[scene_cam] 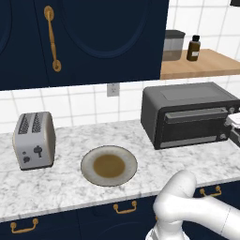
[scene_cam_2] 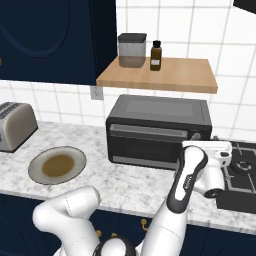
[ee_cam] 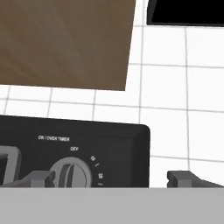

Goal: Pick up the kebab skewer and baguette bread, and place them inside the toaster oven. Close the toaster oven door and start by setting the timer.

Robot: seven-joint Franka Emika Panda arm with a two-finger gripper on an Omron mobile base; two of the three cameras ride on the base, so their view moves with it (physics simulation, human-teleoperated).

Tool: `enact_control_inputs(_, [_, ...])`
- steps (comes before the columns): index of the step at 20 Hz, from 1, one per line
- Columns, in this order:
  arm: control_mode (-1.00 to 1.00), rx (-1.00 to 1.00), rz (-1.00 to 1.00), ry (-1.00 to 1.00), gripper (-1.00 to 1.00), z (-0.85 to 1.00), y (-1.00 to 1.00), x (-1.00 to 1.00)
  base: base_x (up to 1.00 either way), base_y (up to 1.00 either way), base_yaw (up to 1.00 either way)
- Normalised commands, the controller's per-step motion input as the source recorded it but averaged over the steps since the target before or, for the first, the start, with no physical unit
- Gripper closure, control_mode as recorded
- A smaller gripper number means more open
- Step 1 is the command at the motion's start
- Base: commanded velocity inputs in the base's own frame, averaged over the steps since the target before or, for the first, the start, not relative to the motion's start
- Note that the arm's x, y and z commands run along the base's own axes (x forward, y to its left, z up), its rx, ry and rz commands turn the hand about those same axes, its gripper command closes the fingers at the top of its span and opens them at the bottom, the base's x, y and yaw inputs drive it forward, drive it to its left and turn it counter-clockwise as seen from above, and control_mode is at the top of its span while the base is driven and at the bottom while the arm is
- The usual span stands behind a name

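a: left base view, what's around?
b: the toaster oven sits at the right of the marble counter, its toaster oven door shut. left of it a round plate with a brown centre, then a silver toaster at the far left. a jar and a brown bottle stand on the wooden shelf above.

a: right base view?
b: same oven, door closed. the white arm's forearm crosses in front of its right end, and the hand sits right at the oven's right side by the stovetop.

a: hand view, the fingers?
b: the gripper is spread fully wide and holds nothing. the timer knob lies just beside the left fingertip, pointing near "off"; the right tip is well clear past the oven's edge, against white tile.
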Motion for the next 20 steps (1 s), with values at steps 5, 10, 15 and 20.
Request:
enact_control_inputs(5, [-1.00, 0.00, -0.08, 0.04, -1.00, 0.00, 0.00, 0.20, 0.00, 0.00, 0.00])
enact_control_inputs(10, [-1.00, 0.00, -0.07, 0.04, -1.00, 0.00, -0.01, 0.24, 0.00, 0.00, 0.00])
enact_control_inputs(15, [-1.00, 0.00, -0.06, 0.01, -1.00, 0.00, 0.00, 0.22, 0.00, 0.00, 0.00])
enact_control_inputs(20, [-1.00, 0.00, -0.07, 0.00, 1.00, 0.00, 0.00, 0.19, 0.00, 0.00, 0.00])
